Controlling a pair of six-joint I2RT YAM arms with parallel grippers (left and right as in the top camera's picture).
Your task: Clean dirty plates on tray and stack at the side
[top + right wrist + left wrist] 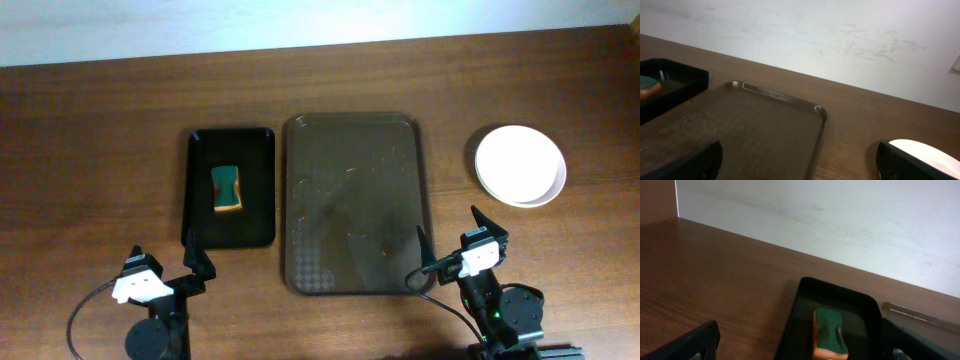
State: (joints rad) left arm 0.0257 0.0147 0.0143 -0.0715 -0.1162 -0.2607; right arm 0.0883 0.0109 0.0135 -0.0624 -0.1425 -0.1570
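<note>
The white plates [520, 165] sit stacked on the table to the right of the dark brown tray [355, 200]; the top plate looks clean, and its edge shows in the right wrist view [927, 152]. The tray holds no plates; it also shows in the right wrist view [755, 127]. My left gripper [163, 258] is open and empty near the front edge, just in front of the black tray's left corner. My right gripper [455, 240] is open and empty at the brown tray's front right corner.
A smaller black tray [230, 150] left of the brown tray holds a green and orange sponge [227, 188], which also shows in the left wrist view [829, 332]. A white wall [840, 225] runs along the table's far edge.
</note>
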